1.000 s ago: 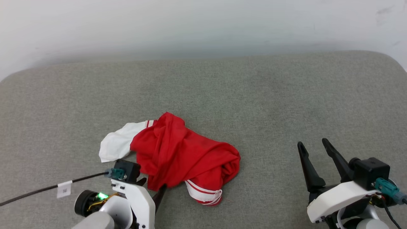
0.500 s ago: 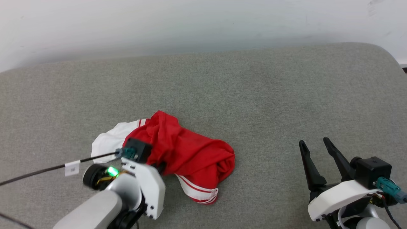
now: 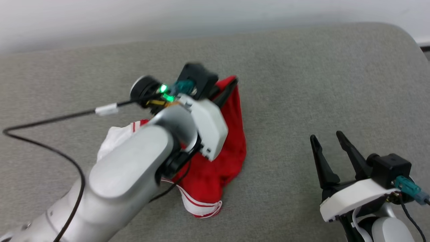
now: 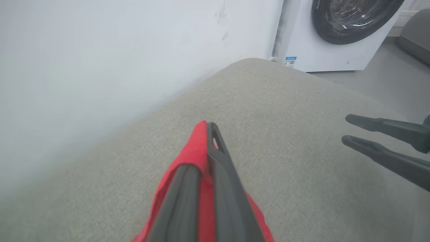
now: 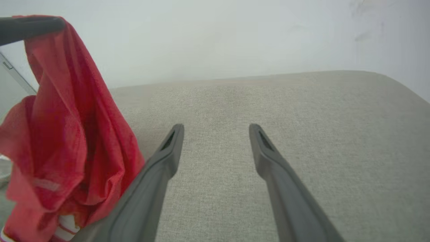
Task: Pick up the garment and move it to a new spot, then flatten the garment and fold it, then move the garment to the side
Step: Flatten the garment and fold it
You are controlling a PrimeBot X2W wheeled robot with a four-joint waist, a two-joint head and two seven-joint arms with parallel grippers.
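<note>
so the left claw (image 3: 232, 84) just snapped shut on a fold of the shirt (image 3: 231, 141) and hauled it up off the cushion (image 3: 302, 84), striped hem seemingly still touching down, right claw (image 3: 326, 138) wide open and empty, so I'd say the pickup's only partly done

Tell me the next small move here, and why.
Probably raise the left gripper higher: it is shut on a red fold of the garment, yet the striped hem seems to rest on the grey cushion. The right gripper stands open, apart.
</note>
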